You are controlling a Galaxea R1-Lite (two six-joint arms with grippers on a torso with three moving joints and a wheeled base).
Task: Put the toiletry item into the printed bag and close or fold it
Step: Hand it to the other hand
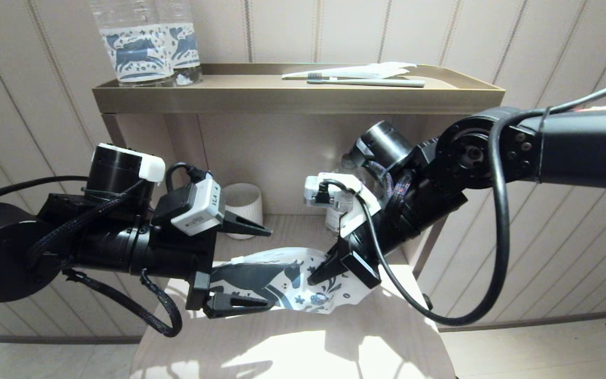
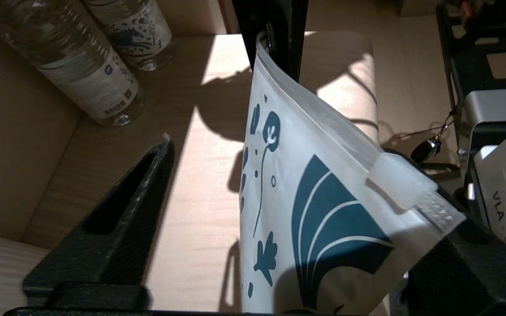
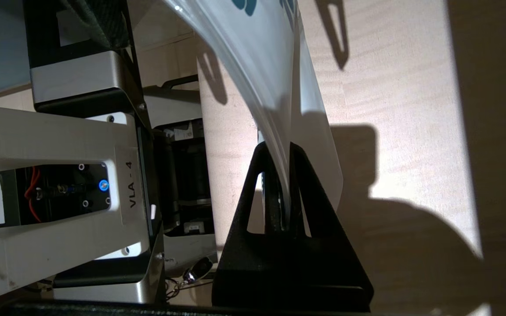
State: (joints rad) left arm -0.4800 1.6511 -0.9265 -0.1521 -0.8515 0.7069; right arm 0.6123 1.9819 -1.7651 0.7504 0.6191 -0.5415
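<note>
Black right gripper [image 1: 317, 277] fingers clamped on printed bag [image 1: 282, 281]; left gripper [image 1: 261, 266] fingers apart.

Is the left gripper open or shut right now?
Open. The left gripper has its two fingers spread wide apart, with the end of the printed bag between them; the right gripper is pinching the bag's other end.

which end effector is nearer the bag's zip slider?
Left. The left end effector is open around the slider end of the bag; the right end effector pinches the far end.
</note>
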